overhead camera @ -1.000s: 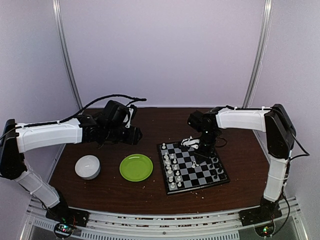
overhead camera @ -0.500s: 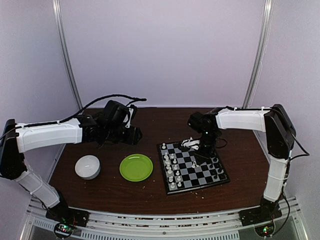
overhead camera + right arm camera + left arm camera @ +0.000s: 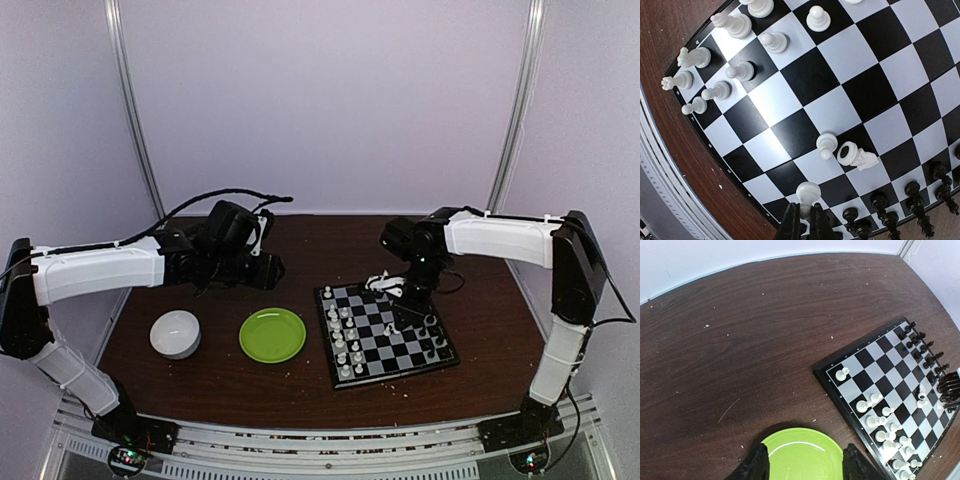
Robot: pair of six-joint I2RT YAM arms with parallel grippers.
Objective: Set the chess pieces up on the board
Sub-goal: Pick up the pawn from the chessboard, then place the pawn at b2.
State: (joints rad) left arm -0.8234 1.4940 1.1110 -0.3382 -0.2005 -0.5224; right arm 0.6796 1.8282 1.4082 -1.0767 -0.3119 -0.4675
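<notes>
Currently right gripper [image 3: 806, 222] is pinching a white pawn [image 3: 808, 192] by the board [image 3: 810, 75] edge; left gripper [image 3: 802, 467] is hovering, fingers [image 3: 756, 467] apart, above green plate [image 3: 800, 447].

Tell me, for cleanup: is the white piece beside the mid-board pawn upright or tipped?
Tipped. The white piece lies on its side, base facing the camera.
</notes>
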